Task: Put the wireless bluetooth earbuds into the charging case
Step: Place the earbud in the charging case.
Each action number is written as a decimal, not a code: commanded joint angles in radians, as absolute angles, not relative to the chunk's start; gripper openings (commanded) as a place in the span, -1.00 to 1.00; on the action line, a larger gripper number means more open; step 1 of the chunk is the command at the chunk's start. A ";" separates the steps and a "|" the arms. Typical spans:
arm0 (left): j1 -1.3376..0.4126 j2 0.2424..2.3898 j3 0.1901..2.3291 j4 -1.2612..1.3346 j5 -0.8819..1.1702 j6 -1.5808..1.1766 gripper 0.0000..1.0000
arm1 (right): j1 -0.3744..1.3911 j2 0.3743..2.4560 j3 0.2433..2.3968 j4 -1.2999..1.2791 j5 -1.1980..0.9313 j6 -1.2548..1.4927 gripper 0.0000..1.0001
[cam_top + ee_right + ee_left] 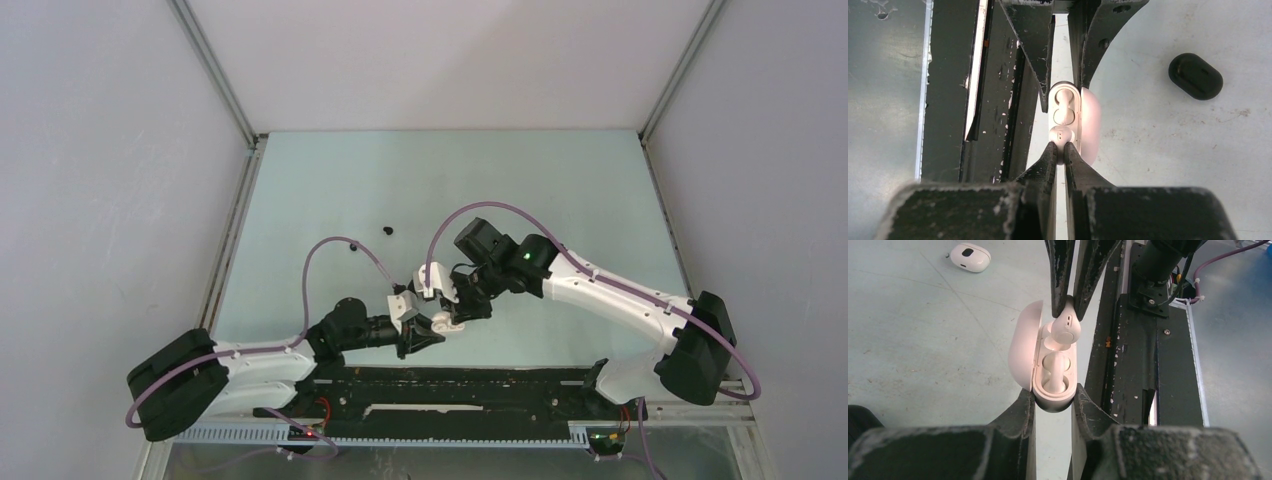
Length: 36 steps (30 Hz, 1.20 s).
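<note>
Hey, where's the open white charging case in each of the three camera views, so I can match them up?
Top external: open white case sits low centre, just above the black base plate.
Left wrist: centre frame, lid to its left, clamped in the left claw.
Right wrist: centre, lid to its right, beyond the right claw pinching a white earbud.
Shared landmark: that black base plate, beside the case in every view.
</note>
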<state>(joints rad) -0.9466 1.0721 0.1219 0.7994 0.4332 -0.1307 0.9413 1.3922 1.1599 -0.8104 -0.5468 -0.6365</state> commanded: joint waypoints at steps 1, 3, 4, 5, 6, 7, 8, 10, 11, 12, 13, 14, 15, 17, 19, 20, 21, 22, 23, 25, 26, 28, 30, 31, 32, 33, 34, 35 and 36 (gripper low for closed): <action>-0.948 1.038 0.132 0.862 0.445 -0.124 -1.00 | 0.948 1.400 1.163 -0.827 -0.566 -0.642 -1.00; -0.947 1.026 0.125 0.873 0.445 -0.126 -1.00 | 0.947 1.398 1.155 -0.818 -0.562 -0.639 -1.00; -0.946 1.020 0.124 0.873 0.446 -0.126 -1.00 | 0.947 1.397 1.149 -0.813 -0.559 -0.638 -1.00; -0.945 1.017 0.122 0.875 0.448 -0.127 -1.00 | 0.948 1.396 1.144 -0.809 -0.556 -0.636 -1.00; -0.945 1.015 0.120 0.877 0.449 -0.127 -1.00 | 0.948 1.395 1.142 -0.807 -0.553 -0.634 -1.00; -0.945 1.013 0.118 0.878 0.451 -0.127 -1.00 | 0.947 1.396 1.141 -0.804 -0.549 -0.632 -1.00; -0.945 1.012 0.118 0.879 0.452 -0.127 -1.00 | 0.948 1.396 1.140 -0.803 -0.546 -0.631 -1.00; -0.945 1.013 0.118 0.880 0.456 -0.127 -1.00 | 0.948 1.399 1.141 -0.799 -0.541 -0.628 -1.00; -0.944 1.014 0.118 0.880 0.457 -0.127 -1.00 | 0.947 1.398 1.141 -0.797 -0.538 -0.627 -1.00; -0.945 1.014 0.118 0.881 0.459 -0.127 -1.00 | 0.947 1.399 1.141 -0.796 -0.535 -0.627 -1.00; -0.945 1.014 0.118 0.880 0.459 -0.127 -1.00 | 0.947 1.398 1.141 -0.796 -0.534 -0.627 -1.00; -0.944 1.013 0.118 0.880 0.460 -0.127 -1.00 | 0.948 1.398 1.141 -0.797 -0.533 -0.628 -1.00; -0.943 1.011 0.118 0.880 0.459 -0.128 -1.00 | 0.948 1.398 1.141 -0.800 -0.534 -0.628 -1.00; -0.942 1.005 0.116 0.883 0.455 -0.130 -1.00 | 0.947 1.395 1.140 -0.803 -0.537 -0.627 -1.00; -0.938 1.000 0.111 0.888 0.451 -0.135 -1.00 | 0.945 1.391 1.141 -0.807 -0.544 -0.626 -1.00; -0.936 0.998 0.109 0.891 0.448 -0.138 -1.00 | 0.943 1.390 1.140 -0.808 -0.547 -0.625 -1.00; -0.934 0.996 0.107 0.896 0.444 -0.142 -1.00 | 0.942 1.389 1.141 -0.810 -0.547 -0.624 -1.00; -0.932 0.996 0.104 0.900 0.443 -0.144 -1.00 | 0.939 1.388 1.141 -0.811 -0.549 -0.623 -1.00; -0.930 0.996 0.102 0.906 0.443 -0.145 -1.00 | 0.937 1.387 1.141 -0.811 -0.550 -0.624 -1.00; -0.930 0.993 0.101 0.908 0.445 -0.146 -1.00 | 0.936 1.386 1.141 -0.814 -0.551 -0.624 -1.00; -0.930 0.992 0.100 0.908 0.445 -0.146 -1.00 | 0.936 1.386 1.141 -0.813 -0.553 -0.621 -1.00; -0.928 0.989 0.099 0.908 0.445 -0.146 -1.00 | 0.939 1.390 1.141 -0.808 -0.558 -0.614 -1.00; -0.928 0.989 0.098 0.908 0.443 -0.146 -1.00 | 0.945 1.395 1.141 -0.799 -0.554 -0.606 -0.87; -0.929 0.988 0.098 0.908 0.442 -0.146 -1.00 | 0.949 1.395 1.141 -0.795 -0.545 -0.603 -0.80; -0.928 0.989 0.098 0.908 0.442 -0.146 -1.00 | 0.953 1.393 1.141 -0.793 -0.536 -0.601 -0.74; -0.928 0.990 0.098 0.908 0.441 -0.146 -1.00 | 0.955 1.391 1.141 -0.791 -0.530 -0.600 -0.67; -0.928 0.991 0.098 0.908 0.441 -0.146 -1.00 | 0.955 1.386 1.141 -0.791 -0.525 -0.597 -0.60; -0.928 0.992 0.098 0.908 0.441 -0.146 -1.00 | 0.956 1.379 1.140 -0.794 -0.523 -0.596 -0.54; -0.928 0.994 0.099 0.908 0.441 -0.146 -1.00 | 0.955 1.369 1.141 -0.800 -0.523 -0.597 -0.51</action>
